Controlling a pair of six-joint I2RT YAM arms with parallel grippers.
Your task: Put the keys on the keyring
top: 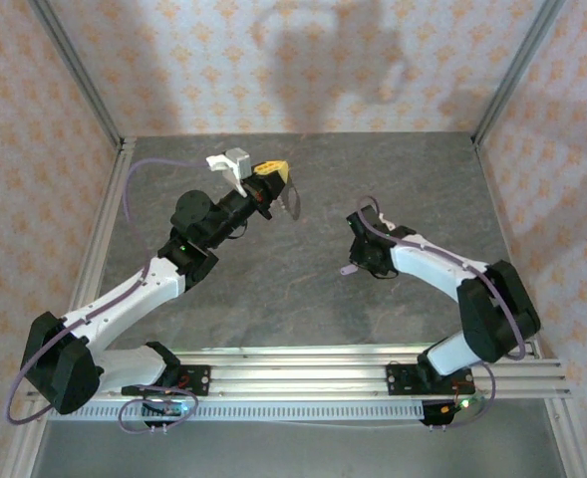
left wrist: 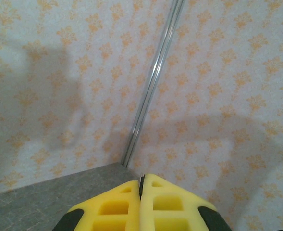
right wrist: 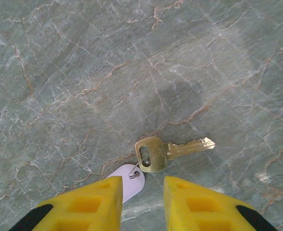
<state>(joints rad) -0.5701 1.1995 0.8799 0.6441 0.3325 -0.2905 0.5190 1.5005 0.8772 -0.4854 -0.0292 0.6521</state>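
A small brass key (right wrist: pixel 156 153) lies flat on the grey stone-patterned table, blade pointing right. A thin wire loop joins its head to a pale lilac tag (right wrist: pixel 128 180). My right gripper (right wrist: pixel 142 192) hovers open just above them, the tag partly under its left finger. From above, key and tag (top: pixel 349 269) show as a small lilac speck beside the right gripper (top: pixel 361 251). My left gripper (top: pixel 273 177) is raised at the back of the table, shut on the thin keyring (top: pixel 295 200), which hangs below its yellow fingers. A dark sliver (left wrist: pixel 141 185) shows between those shut fingers.
Patterned walls with metal corner posts (top: pixel 82 82) enclose the table on three sides. The left gripper faces the back right corner post (left wrist: pixel 153 82). Bare tabletop (top: pixel 293 289) lies between the two arms. A rail (top: pixel 373 373) runs along the near edge.
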